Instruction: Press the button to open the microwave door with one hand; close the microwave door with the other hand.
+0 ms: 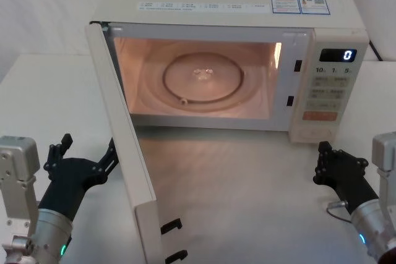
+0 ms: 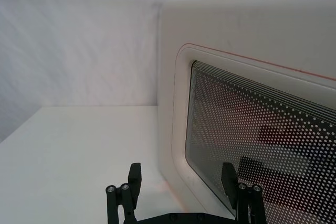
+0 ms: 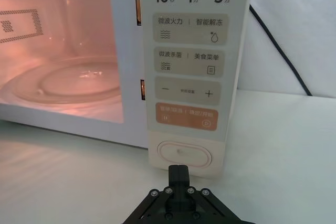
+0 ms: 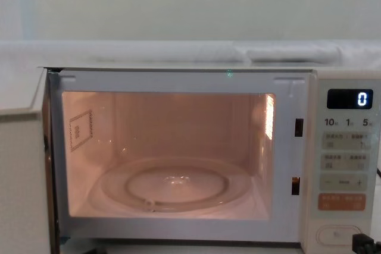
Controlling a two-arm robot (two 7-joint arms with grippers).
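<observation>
The microwave door [image 1: 127, 153] stands swung wide open toward me, hinged at the left, and the lit cavity with its glass turntable [image 1: 203, 78] is exposed. My left gripper [image 1: 86, 151] is open just outside the door's outer face. In the left wrist view its fingers [image 2: 134, 178] straddle the edge of the door's dotted window [image 2: 262, 145]. The cream pill-shaped button [image 3: 185, 154] sits at the bottom of the control panel [image 3: 189, 72]. My right gripper [image 3: 178, 173] is shut, its tip just short of the button; it also shows in the chest view [image 4: 363, 244], beside the button [image 4: 337, 234].
The microwave [image 1: 247, 10] rests on a white table [image 1: 247, 190] against a white wall. The open door's two black latch hooks [image 1: 172, 227] jut out near my body. A black power cord [image 3: 278, 51] runs behind the right side. An orange button [image 3: 186, 116] sits above the cream one.
</observation>
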